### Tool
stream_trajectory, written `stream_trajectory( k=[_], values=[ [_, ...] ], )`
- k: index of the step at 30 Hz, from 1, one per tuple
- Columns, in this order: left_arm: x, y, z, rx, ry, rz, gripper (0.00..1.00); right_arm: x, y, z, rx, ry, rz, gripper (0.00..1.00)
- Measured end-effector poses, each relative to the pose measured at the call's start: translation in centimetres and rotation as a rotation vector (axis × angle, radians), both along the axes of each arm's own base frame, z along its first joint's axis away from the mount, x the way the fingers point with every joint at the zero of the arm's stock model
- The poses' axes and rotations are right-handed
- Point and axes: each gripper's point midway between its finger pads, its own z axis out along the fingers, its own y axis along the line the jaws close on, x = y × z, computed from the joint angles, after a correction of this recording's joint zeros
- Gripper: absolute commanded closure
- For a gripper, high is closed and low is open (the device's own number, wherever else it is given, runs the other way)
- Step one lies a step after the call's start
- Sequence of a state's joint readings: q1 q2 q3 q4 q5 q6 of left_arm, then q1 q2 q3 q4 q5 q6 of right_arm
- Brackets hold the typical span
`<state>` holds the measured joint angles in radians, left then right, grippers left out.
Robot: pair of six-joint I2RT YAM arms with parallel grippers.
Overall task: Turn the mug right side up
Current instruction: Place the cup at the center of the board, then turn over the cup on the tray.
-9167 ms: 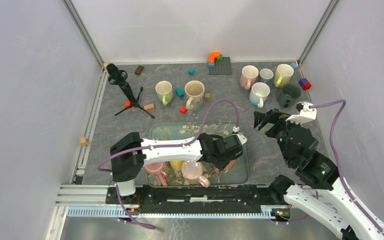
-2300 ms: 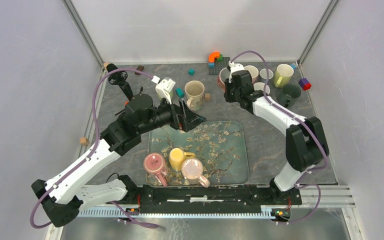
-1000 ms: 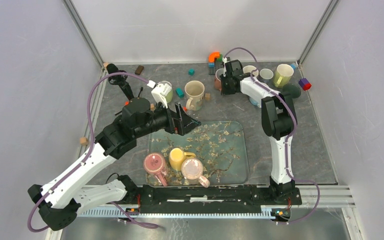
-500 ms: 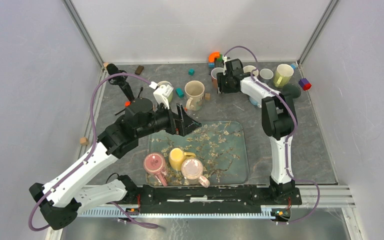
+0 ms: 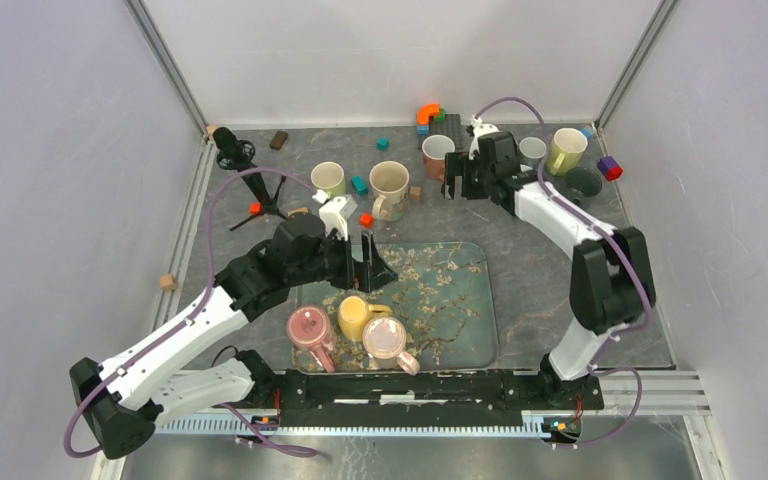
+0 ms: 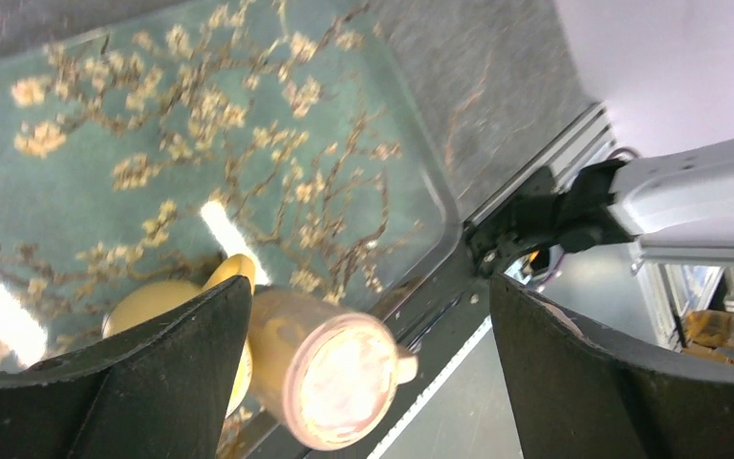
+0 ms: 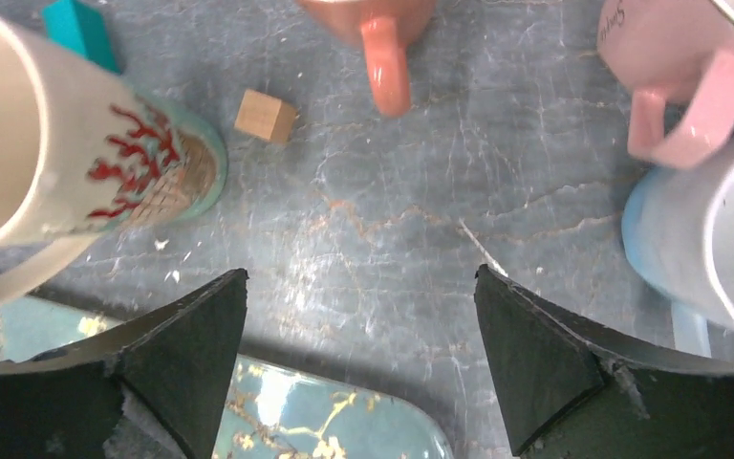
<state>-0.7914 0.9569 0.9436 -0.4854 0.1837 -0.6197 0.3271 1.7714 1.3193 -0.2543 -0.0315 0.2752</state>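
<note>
Jaws gape empty on both arms: right gripper (image 7: 360, 277) near the upright salmon mug (image 7: 371, 17), left gripper (image 6: 370, 287) over the blossom tray (image 6: 86, 124).

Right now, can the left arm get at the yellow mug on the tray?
Probably yes: the left gripper hangs open over the tray, nothing between it and the yellow mug.

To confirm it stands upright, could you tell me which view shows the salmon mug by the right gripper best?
Top external: the salmon mug shows whole, mouth up, beside the open right gripper. The right wrist view catches only its handle and part of its body; the left wrist view misses it.
</note>
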Motion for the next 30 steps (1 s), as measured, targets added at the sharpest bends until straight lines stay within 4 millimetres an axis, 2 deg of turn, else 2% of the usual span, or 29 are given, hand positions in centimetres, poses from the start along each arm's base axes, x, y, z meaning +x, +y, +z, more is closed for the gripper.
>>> stream_trajectory(
  k=[3, 6, 10, 14, 18, 23, 30],
  values=[
    [-0.5, 0.6, -2.7, 0.051, 0.048, 0.003, 0.0, -2.3, -0.2, 0.8, 0.022, -0.03, 0.012, 0.02],
    [-0.9, 1.3, -4.4, 0.095, 0.081, 0.013, 0.0, -6.0, -0.4, 0.6, 0.031, -0.029, 0.038, 0.02],
    [-1.7, 2.0, -5.9, 0.132, 0.102, 0.015, 0.0, -9.9, 0.0, 0.2, 0.037, -0.029, 0.086, 0.02],
    [-3.4, 2.3, -6.4, 0.167, 0.105, -0.011, 0.0, -12.6, 0.3, 0.2, 0.044, -0.037, 0.127, 0.02],
    [-6.1, 2.2, -6.7, 0.199, 0.119, -0.05, 0.0, -14.2, 0.1, 0.3, 0.049, -0.049, 0.141, 0.02],
    [-9.1, 2.5, -7.4, 0.238, 0.16, -0.065, 0.0, -15.0, -0.1, 0.5, 0.05, -0.064, 0.15, 0.02],
    [-11.5, 2.2, -8.4, 0.277, 0.214, -0.09, 0.0, -15.7, -0.5, 0.2, 0.048, -0.062, 0.151, 0.02]
  ],
)
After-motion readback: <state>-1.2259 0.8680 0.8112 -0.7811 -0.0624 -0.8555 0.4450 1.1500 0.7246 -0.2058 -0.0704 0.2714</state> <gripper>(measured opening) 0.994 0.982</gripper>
